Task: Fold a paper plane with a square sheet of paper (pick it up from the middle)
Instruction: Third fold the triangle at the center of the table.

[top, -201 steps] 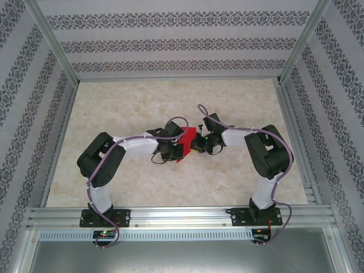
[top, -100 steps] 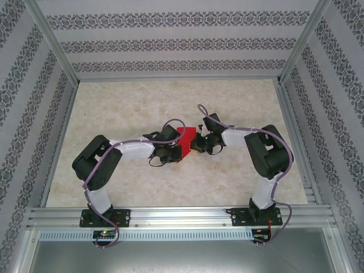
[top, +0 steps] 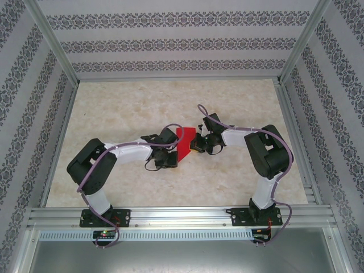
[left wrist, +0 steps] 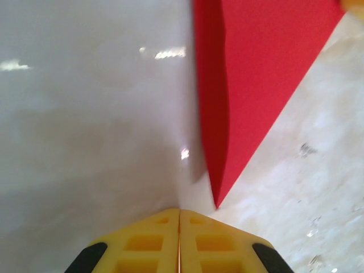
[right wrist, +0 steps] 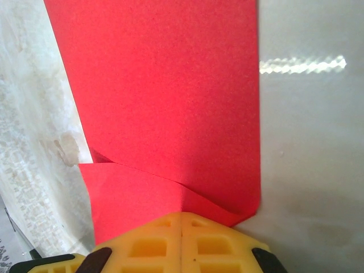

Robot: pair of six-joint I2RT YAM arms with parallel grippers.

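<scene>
The square sheet of paper (top: 185, 140), partly folded, is sitting mid-table (top: 125, 108), tapering to a point toward the left gripper (left wrist: 179, 212), whose fingers are pressing together empty just left of it. The right gripper (right wrist: 181, 217) is pinching its right edge.

Bright, even light. Glare streaks on worktop (right wrist: 307, 64) in both wrist views. Left wrist soft; red paper (left wrist: 261, 68) edge blurred.
</scene>
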